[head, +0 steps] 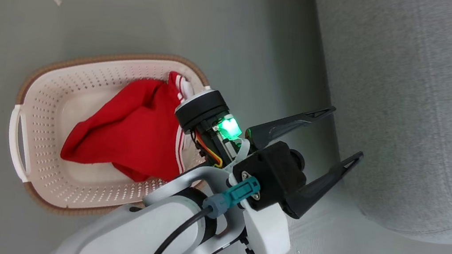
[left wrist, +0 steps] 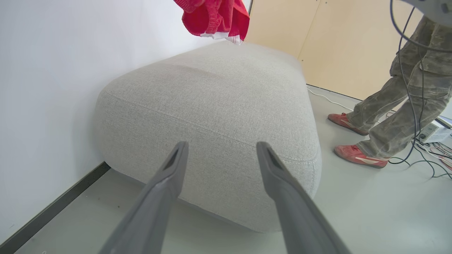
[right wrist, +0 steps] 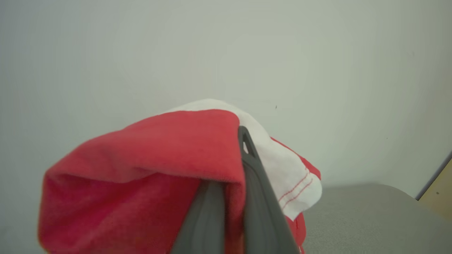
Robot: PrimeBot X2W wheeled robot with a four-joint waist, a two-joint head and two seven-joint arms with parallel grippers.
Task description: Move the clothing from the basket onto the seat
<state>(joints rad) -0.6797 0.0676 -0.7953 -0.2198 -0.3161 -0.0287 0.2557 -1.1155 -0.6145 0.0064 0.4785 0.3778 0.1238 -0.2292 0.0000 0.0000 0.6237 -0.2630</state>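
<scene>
The cream basket (head: 49, 87) stands on the floor at the left of the head view, with one piece of red clothing (head: 131, 131) with white stripes crumpled inside it. My left gripper (head: 345, 134) is open and holds nothing, between the basket and the grey seat (head: 426, 107); its fingers (left wrist: 169, 176) point at the seat's side (left wrist: 212, 116). My right gripper (right wrist: 240, 141) is shut on a second red garment with a white panel (right wrist: 159, 148), which drapes over its fingers. That garment (left wrist: 215, 17) hangs above the seat's far end in the left wrist view.
A person's legs (left wrist: 399, 116) in red shoes stand on the floor to the right of the seat. Cables (left wrist: 423, 158) and a small box (left wrist: 436, 132) lie near them. A white wall (left wrist: 46, 88) runs along the seat's left side.
</scene>
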